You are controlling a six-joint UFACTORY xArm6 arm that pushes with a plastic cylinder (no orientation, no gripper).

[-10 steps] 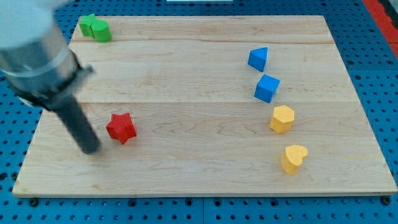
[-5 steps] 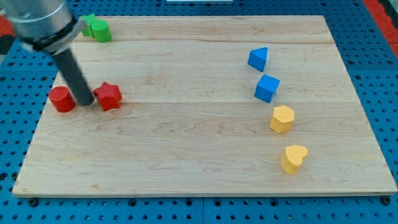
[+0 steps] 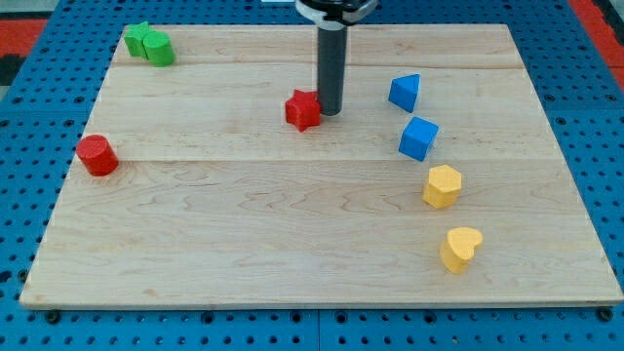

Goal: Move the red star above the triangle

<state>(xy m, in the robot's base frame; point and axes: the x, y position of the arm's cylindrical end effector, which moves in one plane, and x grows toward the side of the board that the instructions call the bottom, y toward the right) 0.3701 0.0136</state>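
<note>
The red star [image 3: 303, 110] lies on the wooden board [image 3: 292, 244], in the upper middle. My tip [image 3: 331, 110] stands right beside it, touching its right side. The blue triangle [image 3: 405, 93] lies to the right of my tip, a little higher in the view, with a gap between them. The rod rises straight up from the tip to the view's top edge.
A blue cube [image 3: 418, 137] lies just below the triangle. A yellow hexagon [image 3: 442, 185] and a yellow heart [image 3: 460, 248] lie further down. A red cylinder [image 3: 97, 155] is at the left edge. Two green blocks [image 3: 149, 44] sit at the top left.
The red star has moved right and up, from the board's left part to its upper middle. My tip has gone from the star's left side to its right side.
</note>
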